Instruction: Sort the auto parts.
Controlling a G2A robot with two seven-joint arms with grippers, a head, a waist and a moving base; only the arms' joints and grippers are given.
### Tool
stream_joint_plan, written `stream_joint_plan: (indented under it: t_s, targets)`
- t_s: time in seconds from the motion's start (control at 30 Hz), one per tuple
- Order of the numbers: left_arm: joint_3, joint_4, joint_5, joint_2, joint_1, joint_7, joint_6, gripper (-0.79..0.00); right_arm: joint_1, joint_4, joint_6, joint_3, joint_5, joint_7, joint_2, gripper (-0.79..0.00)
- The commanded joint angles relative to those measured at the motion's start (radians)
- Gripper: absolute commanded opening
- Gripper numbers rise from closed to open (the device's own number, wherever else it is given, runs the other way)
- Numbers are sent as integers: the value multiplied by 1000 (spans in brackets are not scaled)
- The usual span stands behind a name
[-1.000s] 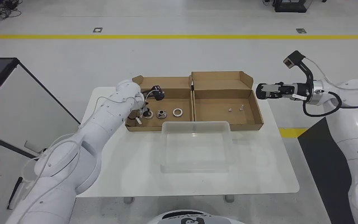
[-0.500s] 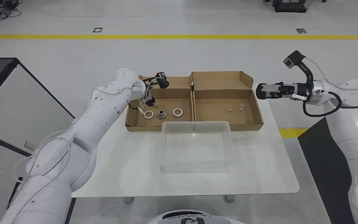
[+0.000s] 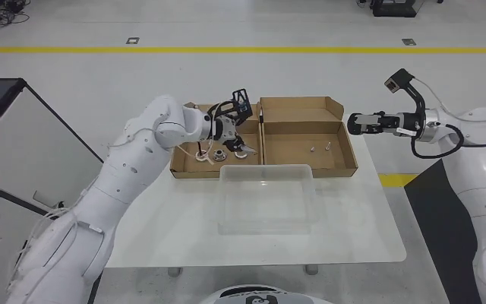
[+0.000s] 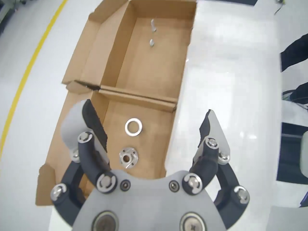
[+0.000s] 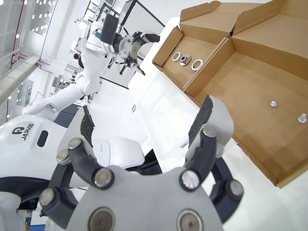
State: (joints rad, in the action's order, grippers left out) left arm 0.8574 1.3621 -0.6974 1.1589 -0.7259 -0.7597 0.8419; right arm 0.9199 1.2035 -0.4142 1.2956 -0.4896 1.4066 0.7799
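Two cardboard boxes stand side by side at the back of the table. The left box (image 3: pixel 187 154) holds two metal rings (image 4: pixel 133 127) (image 5: pixel 177 56) and a flanged hub (image 4: pixel 128 157) between them. The right box (image 3: pixel 345 159) holds two small bolts (image 3: pixel 311 148) (image 3: pixel 328 144). My left gripper (image 3: pixel 238 139) hangs open and empty above the right end of the left box, over the ring (image 3: pixel 241 153) there. My right gripper (image 3: pixel 357 123) is open and empty, held in the air past the right box's far right corner.
A clear plastic tray (image 3: pixel 267 220) sits in front of the boxes at the table's middle, with nothing in it. Both boxes have raised back flaps (image 3: pixel 296 106). Bare white table (image 3: pixel 163 228) lies left and in front of the tray.
My left gripper has risen from low in the left box's left part and swung right to its right end. The right arm has kept still.
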Motion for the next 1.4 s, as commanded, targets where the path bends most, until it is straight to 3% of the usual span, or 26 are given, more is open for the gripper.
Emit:
stream_joint_plan:
  t_s: [0.0, 0.37, 0.7, 1.37]
  targets:
    - [59, 96, 54, -22, -53, -15, 3, 0, 0, 0, 0, 0, 0, 0, 0, 0]
    - [362, 419, 282, -122, -286, -125, 41, 0, 0, 0, 0, 0, 0, 0, 0, 0]
    - [578, 546, 419, -188, -429, -170, 48, 0, 0, 0, 0, 0, 0, 0, 0, 0]
    - [578, 546, 419, -188, -429, -170, 48, 0, 0, 0, 0, 0, 0, 0, 0, -1]
